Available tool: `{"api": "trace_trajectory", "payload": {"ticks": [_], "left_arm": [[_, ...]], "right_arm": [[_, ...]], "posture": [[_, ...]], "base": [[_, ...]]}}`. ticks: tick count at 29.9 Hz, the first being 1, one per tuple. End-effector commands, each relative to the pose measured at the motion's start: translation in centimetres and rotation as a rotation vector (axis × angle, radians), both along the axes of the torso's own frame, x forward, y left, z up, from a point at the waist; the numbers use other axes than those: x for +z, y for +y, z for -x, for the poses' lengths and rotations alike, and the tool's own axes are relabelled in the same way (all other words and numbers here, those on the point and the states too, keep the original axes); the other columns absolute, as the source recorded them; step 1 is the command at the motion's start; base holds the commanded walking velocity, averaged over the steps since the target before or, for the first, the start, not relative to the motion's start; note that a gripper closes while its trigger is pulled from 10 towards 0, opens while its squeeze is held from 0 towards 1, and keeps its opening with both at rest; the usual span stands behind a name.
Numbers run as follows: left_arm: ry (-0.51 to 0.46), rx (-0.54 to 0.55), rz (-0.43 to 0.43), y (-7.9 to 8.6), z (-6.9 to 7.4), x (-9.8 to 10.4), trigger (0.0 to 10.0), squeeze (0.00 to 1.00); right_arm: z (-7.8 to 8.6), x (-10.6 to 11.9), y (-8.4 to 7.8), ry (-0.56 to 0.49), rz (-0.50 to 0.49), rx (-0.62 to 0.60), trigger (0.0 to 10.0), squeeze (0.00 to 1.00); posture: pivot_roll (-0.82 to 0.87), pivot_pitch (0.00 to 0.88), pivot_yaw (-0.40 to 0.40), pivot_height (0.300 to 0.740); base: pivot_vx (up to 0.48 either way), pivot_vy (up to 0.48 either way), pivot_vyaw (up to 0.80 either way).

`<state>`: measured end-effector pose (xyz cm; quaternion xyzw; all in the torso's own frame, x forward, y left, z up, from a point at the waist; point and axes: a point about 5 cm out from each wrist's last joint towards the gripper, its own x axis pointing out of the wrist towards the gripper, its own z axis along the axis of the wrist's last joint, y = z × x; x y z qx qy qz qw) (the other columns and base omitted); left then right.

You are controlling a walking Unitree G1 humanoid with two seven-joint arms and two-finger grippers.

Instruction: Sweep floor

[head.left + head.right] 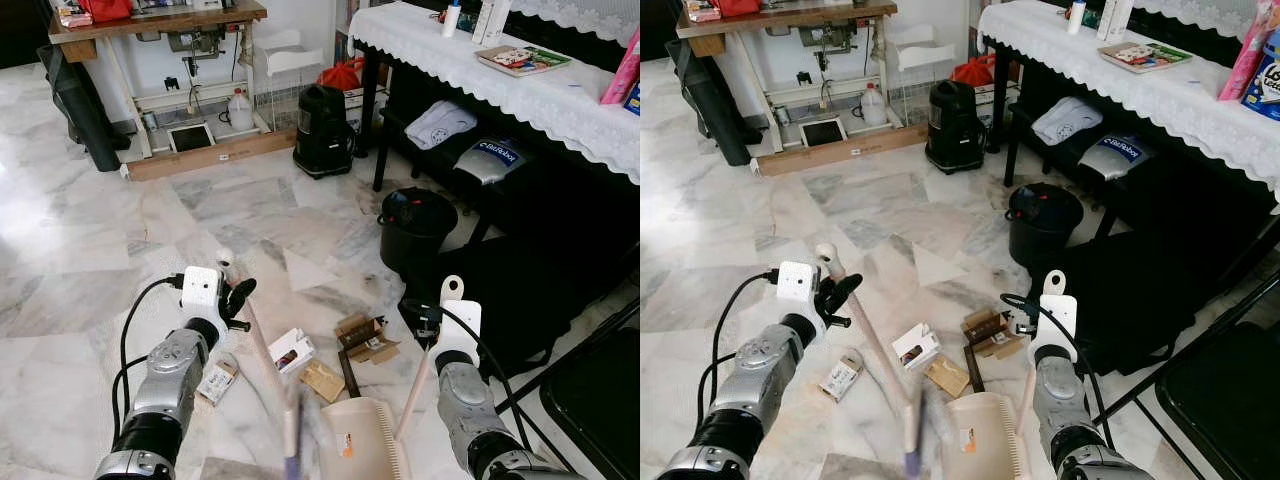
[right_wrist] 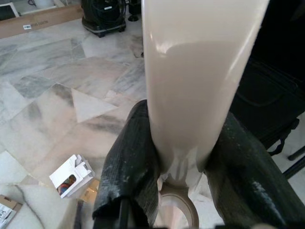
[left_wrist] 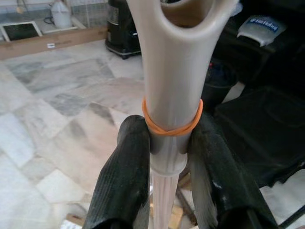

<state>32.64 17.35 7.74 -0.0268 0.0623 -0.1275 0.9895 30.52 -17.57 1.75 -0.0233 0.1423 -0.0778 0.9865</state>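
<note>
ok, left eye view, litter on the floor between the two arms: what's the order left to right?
Flat packet by the left arm → white box with a window → tan flat card piece → open brown cardboard box.

Polished grey-veined marble floor (image 1: 90, 250), glossy cream plastic broom handle (image 3: 174, 71) between my matt, rough black rubber fingers (image 3: 124, 186), orange rubber band (image 3: 172, 125), smooth beige plastic dustpan (image 1: 362, 440), crumpled brown cardboard scraps (image 1: 365, 335), white lace tablecloth (image 1: 520, 95).
</note>
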Motion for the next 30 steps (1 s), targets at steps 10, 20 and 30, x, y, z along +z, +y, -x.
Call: {"api": "trace_trajectory", "payload": {"ticks": [10, 20, 30], "left_arm": [[0.05, -0.211, 0.05, -1.6, 0.3, -0.1, 10.0, 0.0], [0.103, -0.361, 0.051, -1.6, 1.1, 0.3, 10.0, 0.0], [0.15, -0.497, 0.054, -1.4, 2.0, 1.6, 10.0, 0.0]], "right_arm": [[-0.6, 0.7, 0.0, -0.028, -0.003, -0.008, 10.0, 0.0], [-0.6, 0.7, -0.1, -0.023, 0.005, -0.016, 10.0, 0.0], [-0.7, 0.8, -0.3, -0.021, 0.01, -0.027, 10.0, 0.0]], "posture": [[0.11, 0.0, 0.007, 0.74], [0.12, 0.0, 0.006, 0.74], [0.12, 0.0, 0.004, 0.74]], "base": [[0.0, 0.0, 0.0], [0.0, 0.0, 0.0], [0.0, 0.0, 0.0]]}}
